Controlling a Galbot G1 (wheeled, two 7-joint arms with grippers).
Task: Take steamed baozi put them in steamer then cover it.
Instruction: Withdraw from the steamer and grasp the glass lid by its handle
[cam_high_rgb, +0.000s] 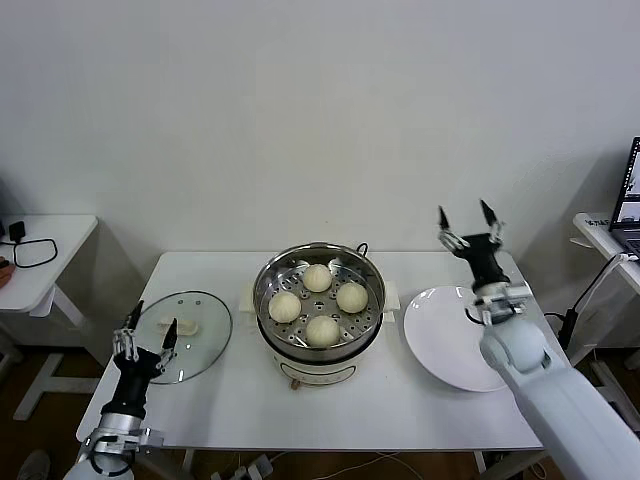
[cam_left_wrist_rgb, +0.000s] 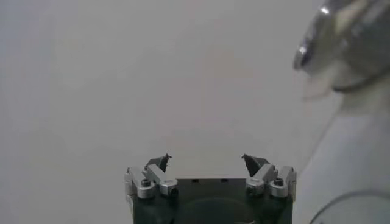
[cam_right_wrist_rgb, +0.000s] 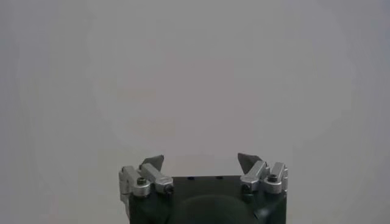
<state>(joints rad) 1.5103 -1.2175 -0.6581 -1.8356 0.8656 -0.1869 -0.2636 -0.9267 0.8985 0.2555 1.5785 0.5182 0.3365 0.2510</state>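
Baozi (cam_high_rgb: 317, 303), all four, sit in the steamer (cam_high_rgb: 268, 300); the cover (cam_high_rgb: 205, 328) lies on the table beside it. Left gripper (cam_high_rgb: 146, 338) and right gripper (cam_high_rgb: 468, 222) hang spread, empty. Risk: glass lid slipping from its small handle.

Cream-white buns (cam_high_rgb: 318, 304) with pleated tops, four of them, on a shiny steel tray dotted with holes inside a silver steamer (cam_high_rgb: 268, 280) over a white base. Clear glass lid (cam_high_rgb: 205, 312), metal-rimmed, white handle. Plain white plate (cam_high_rgb: 440, 350), white table (cam_high_rgb: 210, 400), pale grey wall (cam_high_rgb: 300, 110). Black-and-silver grippers, dark fingertips.
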